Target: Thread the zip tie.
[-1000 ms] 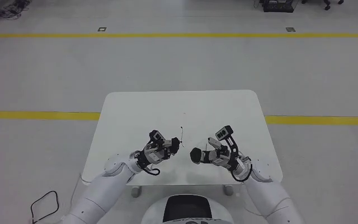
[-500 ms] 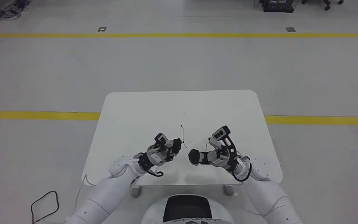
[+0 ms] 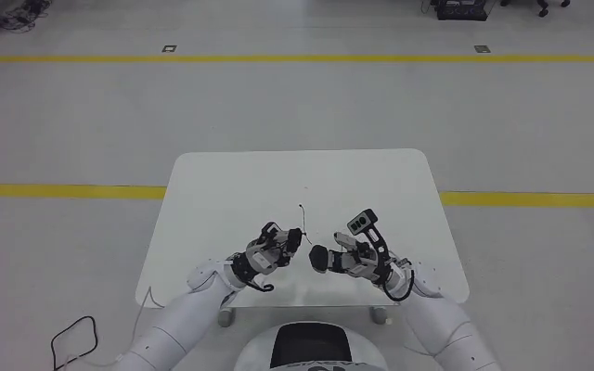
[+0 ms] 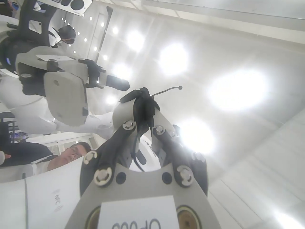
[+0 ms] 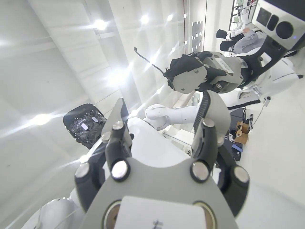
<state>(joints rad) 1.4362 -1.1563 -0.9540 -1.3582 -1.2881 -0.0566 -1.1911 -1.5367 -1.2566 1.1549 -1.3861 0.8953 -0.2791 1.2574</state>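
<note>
White counter [image 3: 371, 176] from above: in the lower middle of the frame the left gripper [image 3: 290, 243] pinches the zip tie [image 3: 303, 219], and the right gripper [image 3: 320, 258] is just beside it. Left wrist view: fingers [image 4: 124, 111] pressed together on the tie, with its free end sticking out. Right wrist view: fingers [image 5: 212, 110] spread, holding nothing. The danger is that the springy end gets nudged aside and twists in the pinch.
</note>
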